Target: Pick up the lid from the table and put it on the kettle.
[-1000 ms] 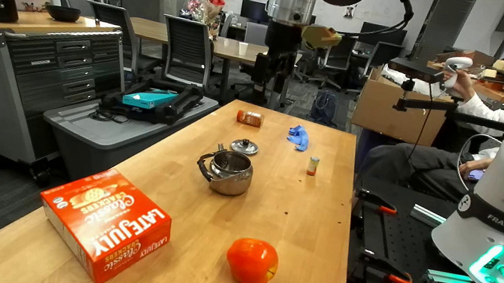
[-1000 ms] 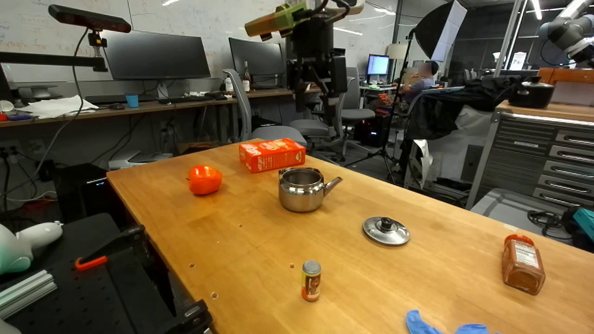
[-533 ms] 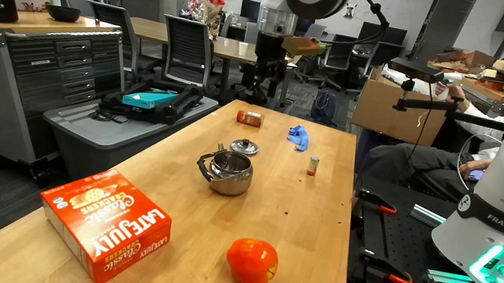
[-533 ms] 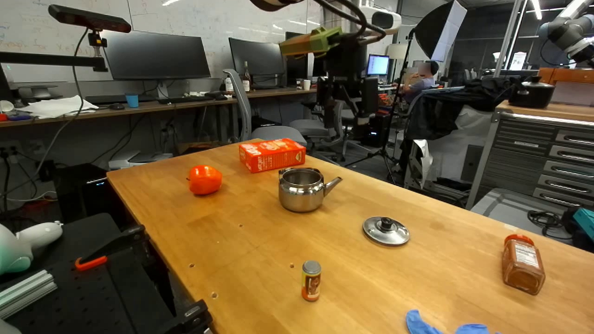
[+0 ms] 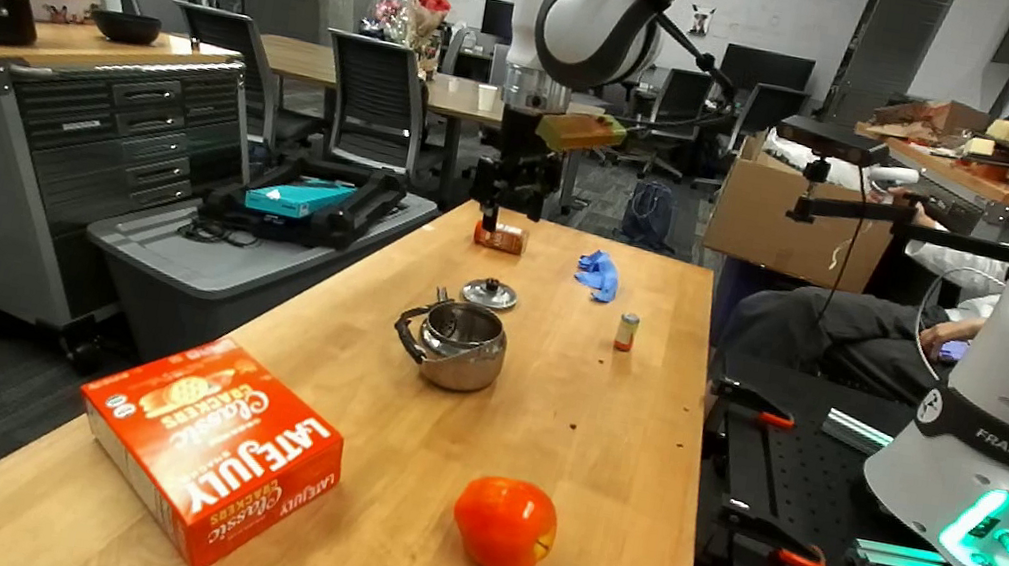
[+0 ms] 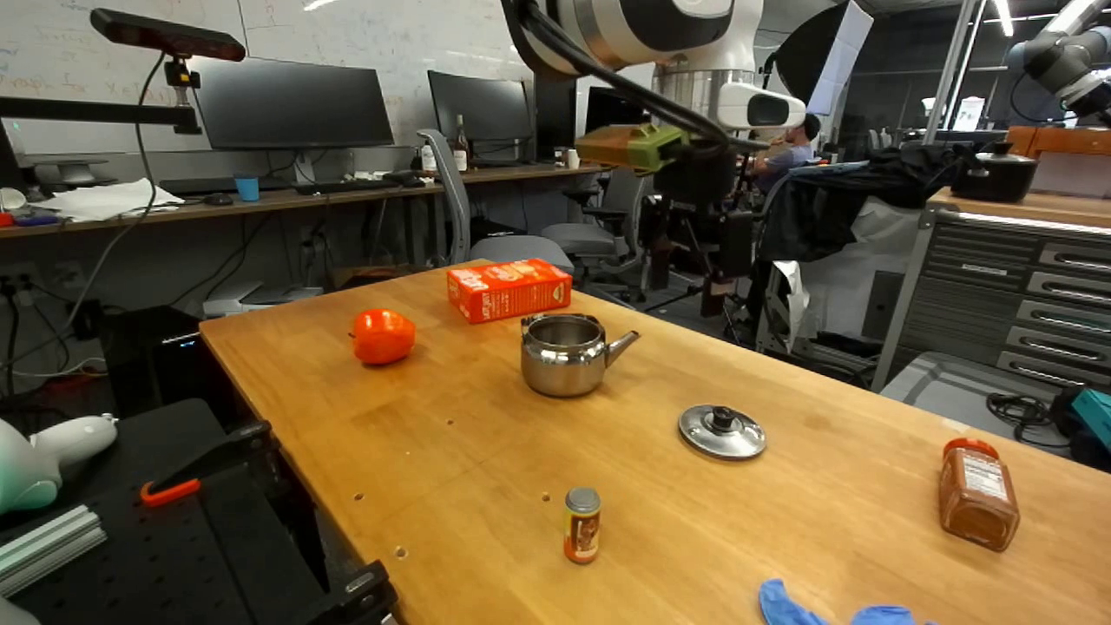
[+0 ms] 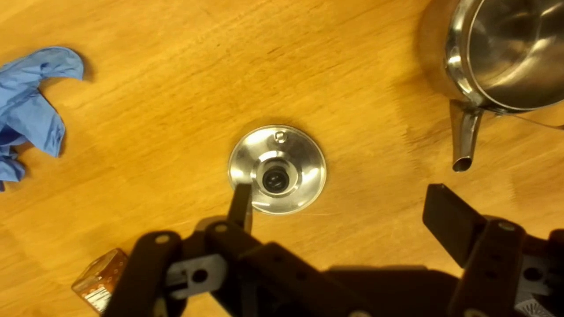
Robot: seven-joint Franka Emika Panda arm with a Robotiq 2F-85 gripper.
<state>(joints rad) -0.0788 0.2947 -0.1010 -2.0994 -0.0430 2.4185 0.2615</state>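
Observation:
The lid is a small round shiny metal disc with a black knob. It lies flat on the table in both exterior views and in the wrist view. The steel kettle stands upright and uncovered near the lid in both exterior views. It is partly cut off at the upper right of the wrist view. My gripper is wide open and empty, well above the table. In the wrist view its left finger overlaps the lid's edge. It also shows in both exterior views.
A spice jar lies on its side at the table's end. A blue glove and a small can lie near the lid's side of the table. A red cracker box and a red-orange fruit are beyond the kettle.
The gripper has come down, moving left in an exterior view and right in the opposite view, toward the lid's end of the table. The lid, kettle and other objects have not moved.

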